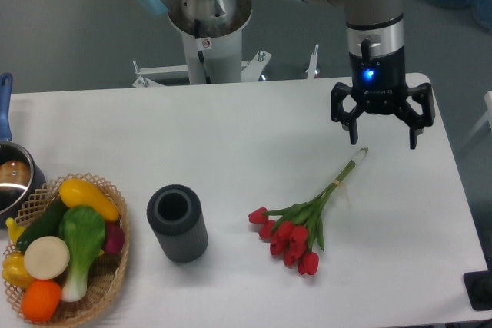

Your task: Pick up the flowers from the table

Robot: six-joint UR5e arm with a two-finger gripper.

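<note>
Item: the flowers [296, 230], a small bunch of red tulips with green leaves and pale stems bound together.
Position: lying flat on the tabletop [231, 128], right of centre; blooms point toward the near edge, stem ends point up and right toward the far right corner.
Gripper [382, 142]: hangs from the arm above the far right part of the tabletop, fingers spread wide apart, nothing between them.
Relation: the fingertips stand just beyond the stem tips; whether they are directly over the stems or a little behind them cannot be told from this single view. No contact.
Step in hand: judged to be the approach before the grasp; the bunch is not yet lifted.
Recommended grasp point: the stems, near the tie where they gather, rather than the loose tips or the soft blooms.
Recommended alignment: fingers set across the stems' diagonal line, one on each side, so the close pinches the bundle squarely.
Descent: low enough that both fingers bracket the thin stems close to the surface, without pressing hard into it.
Risk: a grip taken too near the tips may let the heavier bloom end droop or swing.
Neighbours: dark ribbed cylinder [177, 223], well apart to the left; wicker basket of toy vegetables [65, 247] at the near left; pot [14, 178] at the left edge.
</note>
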